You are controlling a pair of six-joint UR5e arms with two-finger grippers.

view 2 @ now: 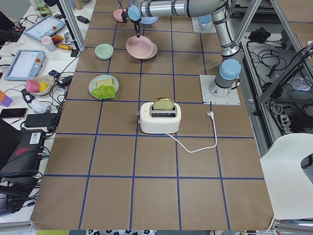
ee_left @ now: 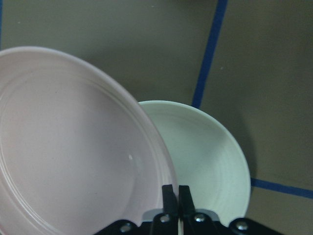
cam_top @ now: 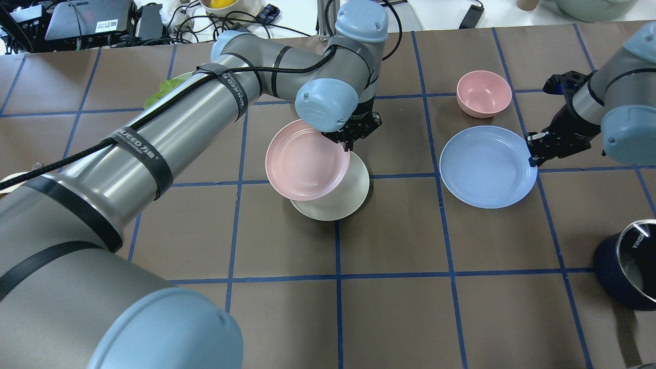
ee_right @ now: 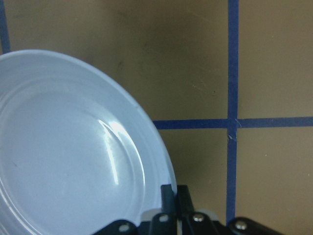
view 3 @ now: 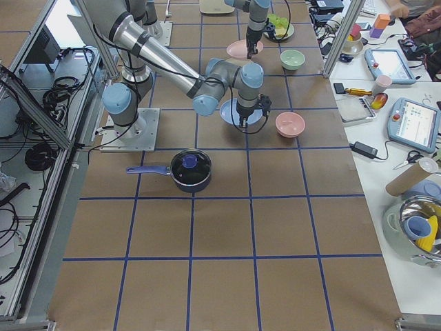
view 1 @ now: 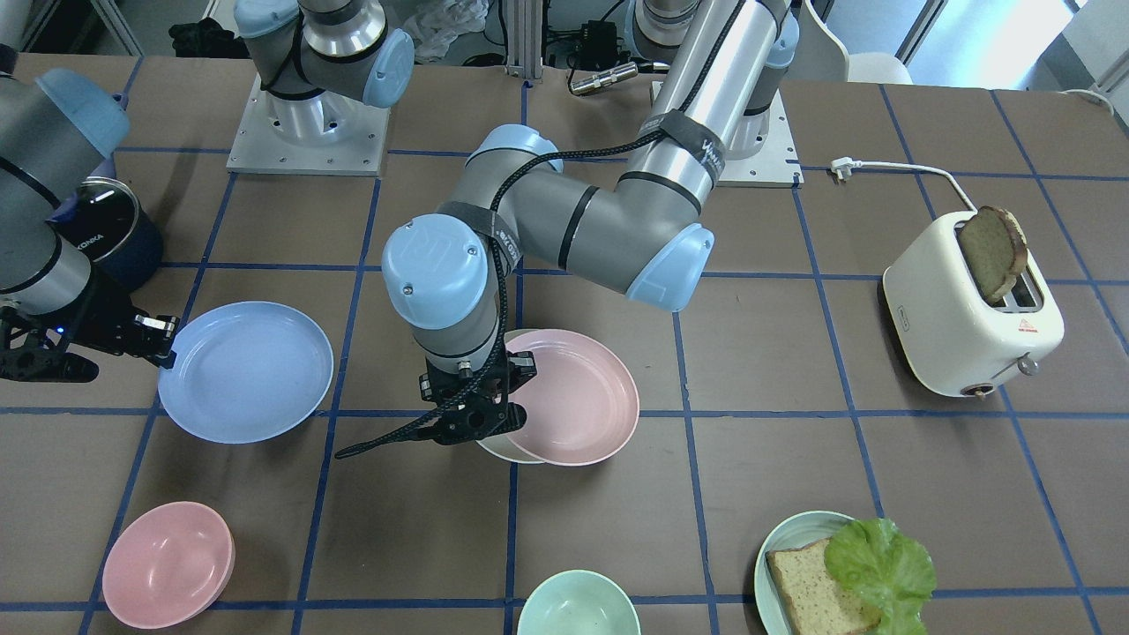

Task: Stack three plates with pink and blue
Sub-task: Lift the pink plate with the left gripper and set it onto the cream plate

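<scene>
My left gripper (cam_top: 348,141) is shut on the right rim of the pastel pink plate (cam_top: 305,164) and holds it tilted, partly over the cream-white plate (cam_top: 341,200), which lies on the table. The left wrist view shows the fingers (ee_left: 169,196) pinching the pink rim, with the cream-white plate (ee_left: 205,156) below. My right gripper (cam_top: 533,154) is shut on the right rim of the light blue plate (cam_top: 487,166). The right wrist view shows its closed fingers (ee_right: 168,196) on the blue plate (ee_right: 63,152). The blue plate is off the table.
A pink bowl (cam_top: 484,92) sits just beyond the blue plate. A dark pot (cam_top: 628,264) stands near the right arm. A mint bowl (view 1: 578,604) and a pale green plate with bread and lettuce (view 1: 794,538) stand on the far side, and a toaster on the left.
</scene>
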